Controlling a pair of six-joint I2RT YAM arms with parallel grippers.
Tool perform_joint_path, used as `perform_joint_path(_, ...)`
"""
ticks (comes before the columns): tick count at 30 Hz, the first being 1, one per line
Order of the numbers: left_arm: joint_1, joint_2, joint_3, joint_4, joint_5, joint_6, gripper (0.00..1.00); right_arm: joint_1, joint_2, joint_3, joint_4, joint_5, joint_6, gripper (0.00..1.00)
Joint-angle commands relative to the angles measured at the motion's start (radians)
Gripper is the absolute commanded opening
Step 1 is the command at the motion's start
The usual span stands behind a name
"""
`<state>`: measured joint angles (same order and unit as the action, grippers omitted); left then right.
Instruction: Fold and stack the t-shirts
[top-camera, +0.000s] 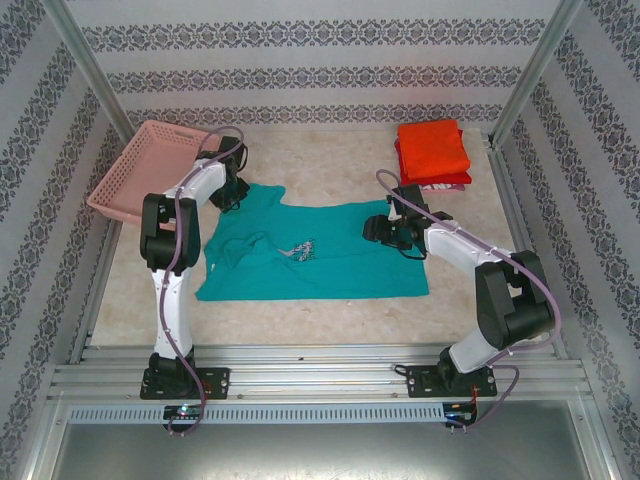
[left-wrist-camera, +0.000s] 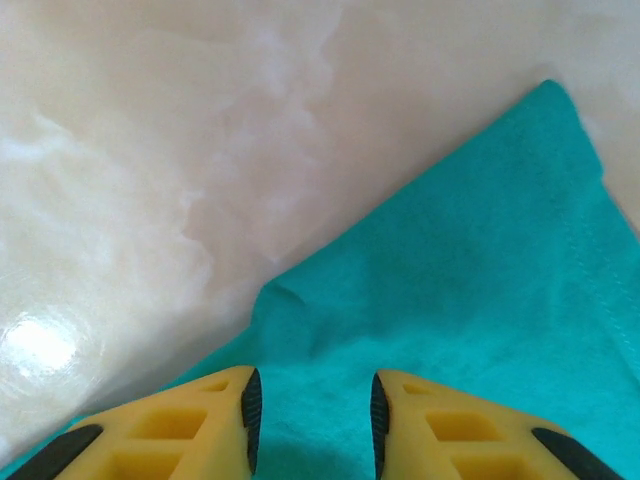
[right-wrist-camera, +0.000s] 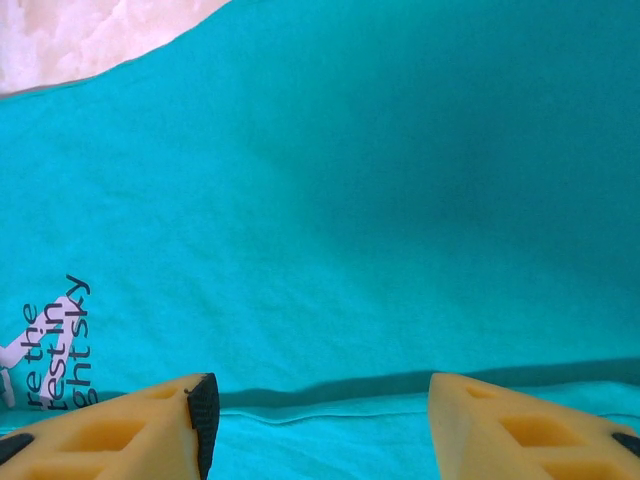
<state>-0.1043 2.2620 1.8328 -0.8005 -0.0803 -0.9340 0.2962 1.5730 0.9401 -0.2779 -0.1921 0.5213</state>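
Left claw (left-wrist-camera: 312, 405): released. Yellow fingers parted, teal cloth lying loose below the gap, nothing pinched. It sits over the shirt's 10 o'clock corner.
Right claw (right-wrist-camera: 322, 400): also released, fingers wide apart, low over the shirt's 3 o'clock side, gripping nothing.

Worktop (top-camera: 330, 320): pale, marbled.

Teal t-shirt (top-camera: 330, 265): part-folded at the worktop's centre, print side up and mostly flat. Rumpled ridges toward its 9 o'clock side; one flap points to 11 o'clock.

Step in hand (judgement): laying out is finished and the first fold is made, the next not yet. To do it well:
- Smooth the 9 o'clock ridges first.
- Have each claw pinch right at a cloth edge, taking both layers.
- Lift low and move both claws at a matched pace so the crease runs straight.
- Let go only once the cloth lies down.

Containers: pink basket (top-camera: 120, 195) at the worktop's 10 o'clock; no cloth visible inside it.

Folded stack (top-camera: 432, 150): at 1 o'clock, near the teal shirt's far corner. Orange-red tee on top, red under it, a white-pink printed edge at the bottom.

Chest print (right-wrist-camera: 55, 345): small and pale with dark lettering, at 9 o'clock of the right claw in its wrist view.
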Motion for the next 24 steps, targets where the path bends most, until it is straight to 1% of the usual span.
perform_joint_path(1,0.006,0.054,0.01,-0.063,-0.019,0.012,0.36,-0.006,-0.001,0.001,0.007,-0.004,0.004,0.58)
perform_joint_path(5,0.006,0.082,-0.001,-0.06,-0.019,0.013,0.35,-0.006,0.002,0.003,0.01,-0.01,0.004,0.58)
perform_joint_path(8,0.006,0.111,0.005,-0.071,-0.011,0.023,0.31,-0.006,0.0,0.001,0.011,-0.01,0.005,0.58)
perform_joint_path(10,0.005,0.117,0.019,-0.082,-0.018,0.027,0.25,-0.006,-0.003,-0.001,0.009,-0.009,0.007,0.58)
perform_joint_path(14,0.005,0.117,0.017,-0.084,-0.015,0.036,0.06,-0.006,-0.01,0.0,0.008,-0.009,0.009,0.58)
perform_joint_path(16,0.005,0.113,0.012,-0.083,-0.009,0.043,0.0,-0.006,-0.011,0.0,0.009,-0.007,0.008,0.58)
perform_joint_path(19,0.006,0.093,-0.018,-0.065,-0.014,0.04,0.0,-0.006,-0.012,0.005,0.008,-0.007,0.009,0.58)
perform_joint_path(22,0.006,0.03,-0.094,0.016,-0.015,0.032,0.0,-0.007,-0.013,0.014,0.004,-0.003,0.006,0.58)
perform_joint_path(24,0.006,-0.012,-0.11,0.04,-0.009,0.033,0.0,-0.009,-0.011,0.024,-0.005,0.005,0.001,0.58)
